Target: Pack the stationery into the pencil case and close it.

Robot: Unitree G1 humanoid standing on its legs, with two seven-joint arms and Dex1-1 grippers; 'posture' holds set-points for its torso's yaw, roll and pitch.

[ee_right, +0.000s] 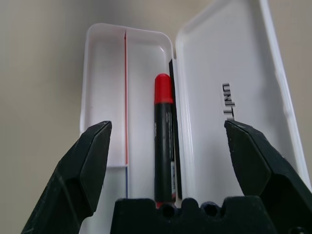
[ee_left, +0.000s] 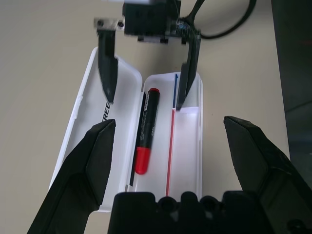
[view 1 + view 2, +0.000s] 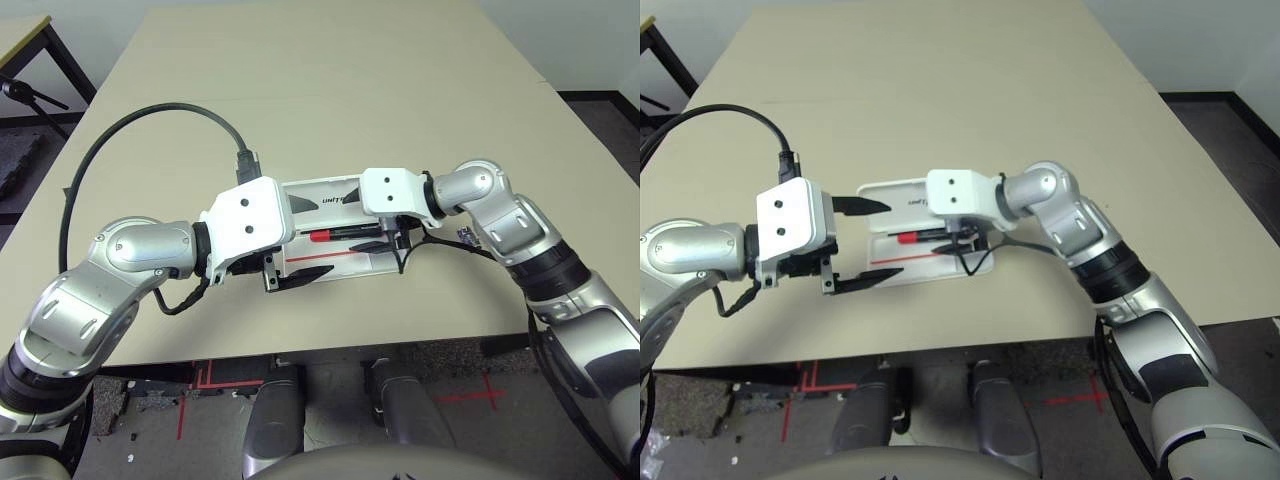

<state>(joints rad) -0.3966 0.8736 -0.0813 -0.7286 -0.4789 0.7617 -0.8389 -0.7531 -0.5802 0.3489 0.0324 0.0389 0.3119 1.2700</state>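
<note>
The white pencil case (image 3: 318,196) lies open in the middle of the table, lid flat on the far side with dark lettering, tray (image 2: 187,146) on the near side with a thin red-and-blue stripe. Of the stationery, a red-capped black marker (image 2: 146,131) lies in the tray along the hinge, also visible in the right wrist view (image 1: 163,141). My left gripper (image 3: 880,240) is open at the case's left end, one finger over the lid and one at the tray's near edge. My right gripper (image 1: 168,126) is open at the right end, straddling the marker without touching it.
A black cable (image 3: 120,150) loops from my left wrist over the table's left side. The beige table (image 3: 330,80) stretches wide beyond the case. A second table's corner (image 3: 25,35) stands at the far left.
</note>
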